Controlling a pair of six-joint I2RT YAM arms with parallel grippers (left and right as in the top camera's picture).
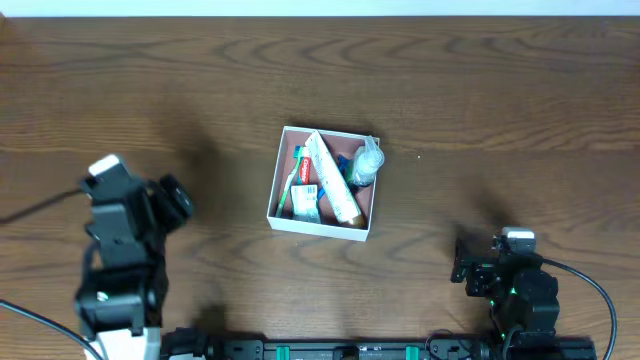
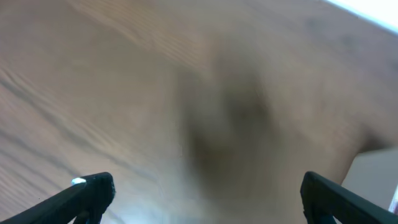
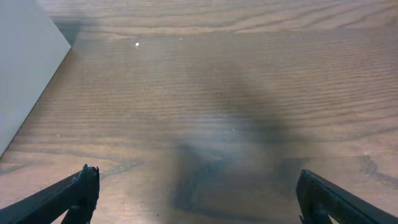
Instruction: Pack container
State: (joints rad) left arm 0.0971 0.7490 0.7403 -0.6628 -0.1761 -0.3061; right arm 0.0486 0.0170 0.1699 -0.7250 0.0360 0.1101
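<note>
Although both arms sit well apart from it, the container (image 1: 318, 228) is where I look first. It lies about mid-table, turned slightly off square, its thin white walls free on all four sides. Inside it, a toothpaste tube (image 1: 333, 182) lies slantwise from the far wall to the near one. A small clear bottle (image 1: 369, 160) is in the far right corner, and a blue-and-white packet (image 1: 306, 203) is by the near left corner. A slim green-and-red item beside the left wall is too small for me to name. Nothing touches the container's outer walls, so I have bare wood all round it.

To the container's left and nearer me, the left gripper (image 2: 206, 183) has its jaws spread wide with nothing between them. Its wrist view is blurred, with one pale corner of the container at the lower right. To the container's right and nearer me, the right gripper (image 3: 198, 179) is likewise spread wide and empty over bare wood. The container's white wall shows at the left edge of its view.

The table (image 1: 480, 90) is dark brown wood with strong grain. Beyond the container a pale strip (image 1: 320, 6) runs along the far edge. On the near side a black rail (image 1: 350, 350) runs between the arm bases, and a black cable (image 1: 30, 208) trails off to the left.
</note>
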